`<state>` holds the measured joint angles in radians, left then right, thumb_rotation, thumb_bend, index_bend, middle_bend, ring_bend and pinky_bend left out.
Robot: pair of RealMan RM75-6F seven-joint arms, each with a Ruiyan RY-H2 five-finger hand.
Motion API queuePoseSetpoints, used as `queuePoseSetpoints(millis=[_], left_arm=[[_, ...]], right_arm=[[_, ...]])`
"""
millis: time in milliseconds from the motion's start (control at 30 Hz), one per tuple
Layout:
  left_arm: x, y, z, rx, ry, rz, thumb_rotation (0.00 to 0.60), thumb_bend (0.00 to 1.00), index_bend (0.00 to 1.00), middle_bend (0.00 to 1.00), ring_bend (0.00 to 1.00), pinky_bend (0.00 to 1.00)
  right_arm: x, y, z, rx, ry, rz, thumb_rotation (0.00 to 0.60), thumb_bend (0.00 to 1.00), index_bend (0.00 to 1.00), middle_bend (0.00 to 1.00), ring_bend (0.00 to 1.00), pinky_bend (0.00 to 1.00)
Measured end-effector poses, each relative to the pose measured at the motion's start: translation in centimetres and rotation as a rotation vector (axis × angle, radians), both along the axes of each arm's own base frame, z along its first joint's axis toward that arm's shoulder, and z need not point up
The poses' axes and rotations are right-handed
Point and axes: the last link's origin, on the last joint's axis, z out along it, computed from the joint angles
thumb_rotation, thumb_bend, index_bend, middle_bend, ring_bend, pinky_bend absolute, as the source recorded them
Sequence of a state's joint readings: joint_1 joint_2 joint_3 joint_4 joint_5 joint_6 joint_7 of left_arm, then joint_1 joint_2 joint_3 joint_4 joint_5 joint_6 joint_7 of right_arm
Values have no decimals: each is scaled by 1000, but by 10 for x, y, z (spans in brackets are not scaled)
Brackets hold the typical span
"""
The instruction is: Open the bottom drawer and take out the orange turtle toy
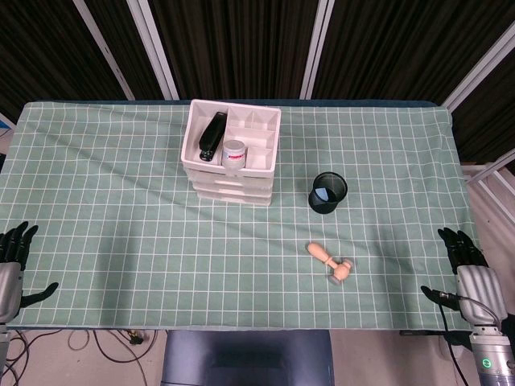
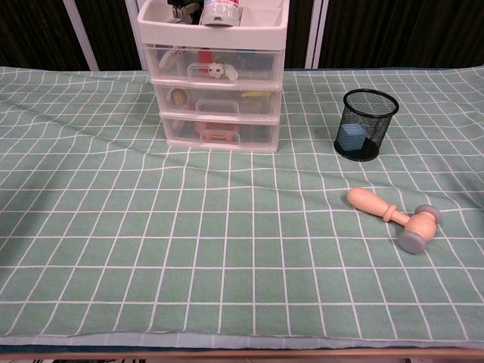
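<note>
Table (image 1: 113, 241), checked green cloth: carries everything below.

Drawer unit (image 2: 215, 83), white frame, three clear drawers, open tray on top holding a black stapler (image 1: 213, 135) and a small jar (image 1: 234, 153). All three drawers read as closed.

Bottom drawer (image 2: 219, 132): an orange shape behind its front, which I take for the orange turtle toy (image 2: 215, 136); outline too small to confirm.

Left hand (image 1: 14, 265) and right hand (image 1: 471, 273): at the near table edges, well apart from the unit, fingers spread, holding nothing. Neither appears in the chest view.

Mesh pen cup (image 2: 365, 125), black, something blue inside, right of the unit.

Wooden mallet (image 2: 393, 218), lying near the right front.

Step in hand, as I judge it: reach for the bottom drawer's handle. I would hook the handle low and centred, pull straight toward me, and brace the light-looking unit with the other hand so it does not slide.
</note>
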<state>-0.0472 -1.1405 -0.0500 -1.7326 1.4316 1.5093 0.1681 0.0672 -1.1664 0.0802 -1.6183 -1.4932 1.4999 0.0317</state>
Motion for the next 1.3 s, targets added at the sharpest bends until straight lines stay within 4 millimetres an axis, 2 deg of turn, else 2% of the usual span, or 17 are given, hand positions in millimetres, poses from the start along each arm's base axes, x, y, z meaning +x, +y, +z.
queuePoseSetpoints(millis=[667, 767, 833, 867, 933, 1000, 1067, 1200, 1300], left_arm=[[0, 0, -1, -5, -5, 2, 600, 60, 0, 0, 0, 41], [1, 1, -2, -8, -7, -1, 600, 62, 0, 0, 0, 84], [4, 2, -2, -2, -9, -15, 600, 68, 0, 17, 40, 175], [5, 4, -2, 2, -11, -24, 600, 77, 0, 68, 109, 267], [10, 8, -1, 15, -19, -44, 600, 112, 0, 264, 314, 462], [13, 12, -1, 28, -34, -57, 600, 178, 4, 548, 576, 683], [18, 18, -2, 42, -69, -72, 600, 244, 20, 704, 720, 811], [31, 37, -5, 50, -131, -107, 600, 374, 61, 906, 909, 975], [42, 54, -13, 23, -151, -125, 600, 458, 87, 978, 980, 1000]], right_arm=[[0, 0, 0, -3, 0, 0, 600, 91, 0, 93, 0, 184], [0, 0, -1, -4, -2, -2, 600, 92, 0, 93, 0, 185], [0, -1, -1, -4, -2, -2, 600, 91, 0, 93, 0, 185], [0, -1, -1, -5, -3, -3, 600, 91, 0, 93, 0, 185], [0, -1, -1, -6, -6, -5, 600, 91, 0, 93, 0, 185], [-1, -2, -1, -9, -9, -6, 600, 91, 0, 93, 0, 185], [-1, -2, 0, -15, -12, -5, 600, 91, 0, 93, 0, 185], [-3, -3, 1, -20, -17, -8, 600, 91, 0, 93, 0, 185], [-4, -4, 1, -19, -25, -17, 600, 91, 0, 93, 0, 185]])
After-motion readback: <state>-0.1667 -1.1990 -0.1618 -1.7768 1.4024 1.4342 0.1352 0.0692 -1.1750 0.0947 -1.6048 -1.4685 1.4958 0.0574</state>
